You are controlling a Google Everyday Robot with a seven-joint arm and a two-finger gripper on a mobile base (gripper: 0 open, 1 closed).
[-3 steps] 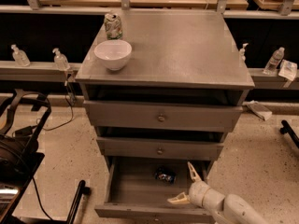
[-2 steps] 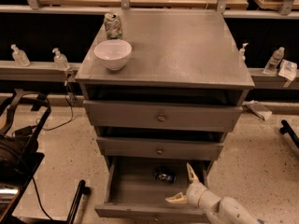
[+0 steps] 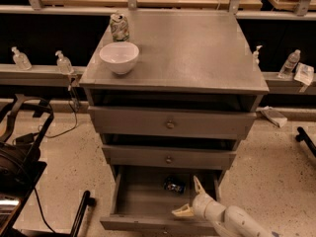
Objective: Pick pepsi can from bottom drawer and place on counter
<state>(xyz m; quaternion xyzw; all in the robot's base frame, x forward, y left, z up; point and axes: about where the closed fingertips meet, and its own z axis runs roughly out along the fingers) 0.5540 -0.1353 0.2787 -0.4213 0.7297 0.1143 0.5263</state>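
The pepsi can (image 3: 173,185) lies on its side, dark blue, near the back middle of the open bottom drawer (image 3: 143,201). My gripper (image 3: 189,196) reaches in from the lower right, over the drawer's right part. Its two pale fingers are spread open, one pointing up, one pointing left, and hold nothing. The can is just up and left of the fingertips, apart from them. The counter (image 3: 197,48) is the grey top of the cabinet.
A white bowl (image 3: 119,57) and a pale green-white can (image 3: 119,26) stand on the counter's left part. Two knobbed drawers (image 3: 170,124) are partly open above the bottom one. Black equipment (image 3: 19,152) stands at the left on the floor. Bottles line a ledge behind.
My gripper has slid a little to the left and deeper over the drawer, closer to the can. The can has not moved.
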